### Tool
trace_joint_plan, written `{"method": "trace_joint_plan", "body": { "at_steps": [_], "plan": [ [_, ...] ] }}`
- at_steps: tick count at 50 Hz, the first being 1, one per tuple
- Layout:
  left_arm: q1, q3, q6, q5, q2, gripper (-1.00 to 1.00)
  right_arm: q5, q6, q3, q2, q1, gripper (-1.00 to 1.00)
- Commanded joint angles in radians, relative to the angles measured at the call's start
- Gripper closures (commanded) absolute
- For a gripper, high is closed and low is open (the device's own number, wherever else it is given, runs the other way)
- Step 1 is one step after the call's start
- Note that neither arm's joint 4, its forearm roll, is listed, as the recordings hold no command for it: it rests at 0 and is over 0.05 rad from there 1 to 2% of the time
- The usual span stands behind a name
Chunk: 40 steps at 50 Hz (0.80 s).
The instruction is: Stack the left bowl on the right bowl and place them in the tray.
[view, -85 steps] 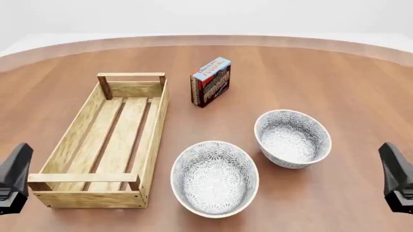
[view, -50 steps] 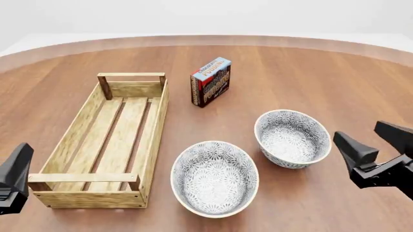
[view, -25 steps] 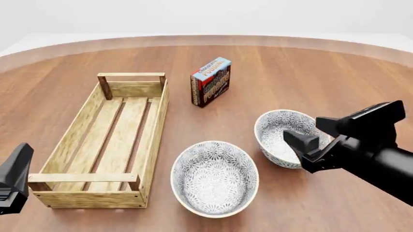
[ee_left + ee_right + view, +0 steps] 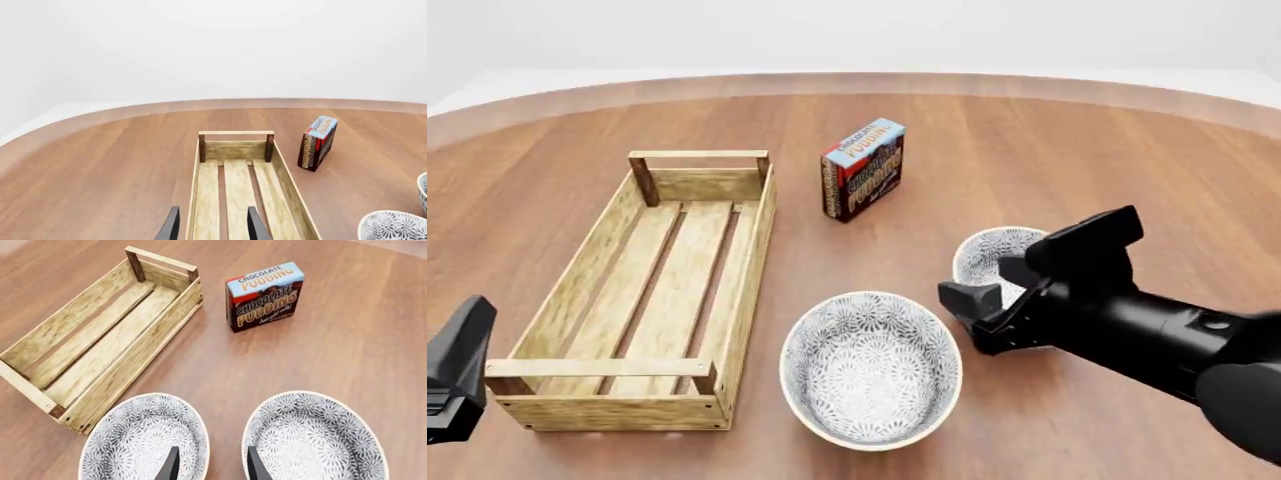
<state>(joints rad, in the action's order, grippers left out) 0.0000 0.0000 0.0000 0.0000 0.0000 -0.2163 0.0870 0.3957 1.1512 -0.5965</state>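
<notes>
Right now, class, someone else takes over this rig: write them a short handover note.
Left end effector: open, idle above the tray's near end.
Right end effector: open, empty, hovering over the gap between the two bowls.
Left bowl and right bowl sit apart on the table; tray holds nothing.
Done: nothing.
Left: stack left bowl on right bowl, place both in tray.

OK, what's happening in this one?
Nothing is held yet. The right gripper is open above the gap between the left bowl and the right bowl. The left gripper waits, open, at the near end of the empty tray. A pudding box stands beyond.
</notes>
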Motion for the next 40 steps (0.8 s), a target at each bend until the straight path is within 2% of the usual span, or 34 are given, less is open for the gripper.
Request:
{"method": "trace_joint_plan", "body": {
  "at_steps": [1,10,40],
  "plan": [
    [0.0,0.0,0.0,0.0,0.0,-1.0,-0.023,0.025,0.017,0.074,-0.042,-1.0],
    [0.0,0.0,0.0,0.0,0.0,-1.0,-0.033,0.031,0.02,0.114,-0.051,-1.0],
    [0.0,0.0,0.0,0.0,0.0,-1.0,-0.159,0.089,0.01,0.301,-0.096,-1.0]
  ]
}}
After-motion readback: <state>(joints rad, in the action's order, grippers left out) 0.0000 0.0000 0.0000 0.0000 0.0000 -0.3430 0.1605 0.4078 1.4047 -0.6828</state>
